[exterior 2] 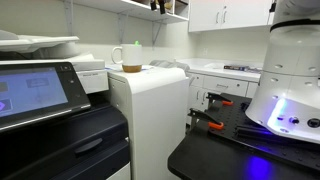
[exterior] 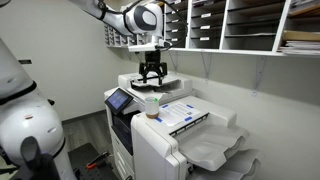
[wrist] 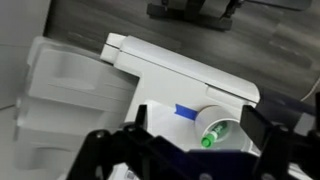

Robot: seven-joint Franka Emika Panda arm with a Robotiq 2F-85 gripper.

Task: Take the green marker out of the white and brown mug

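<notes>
The white and brown mug [exterior: 152, 105] stands on top of the big white copier [exterior: 190, 140]; it also shows in an exterior view [exterior 2: 131, 58] and from above in the wrist view [wrist: 218, 125]. The green marker [wrist: 212, 135] leans inside it, its capped end near the rim; its tip pokes out in an exterior view [exterior 2: 138, 44]. My gripper [exterior: 152, 72] hangs above the mug, apart from it, fingers spread and empty. In the wrist view the open gripper [wrist: 190, 150] frames the mug between its dark fingers.
A blue tape strip [wrist: 188, 110] lies on the copier top beside the mug. The copier's touch panel [exterior: 120, 100] faces front. Wall shelves of paper trays [exterior: 240, 25] stand behind. A white robot base [exterior 2: 290, 90] sits on a dark counter.
</notes>
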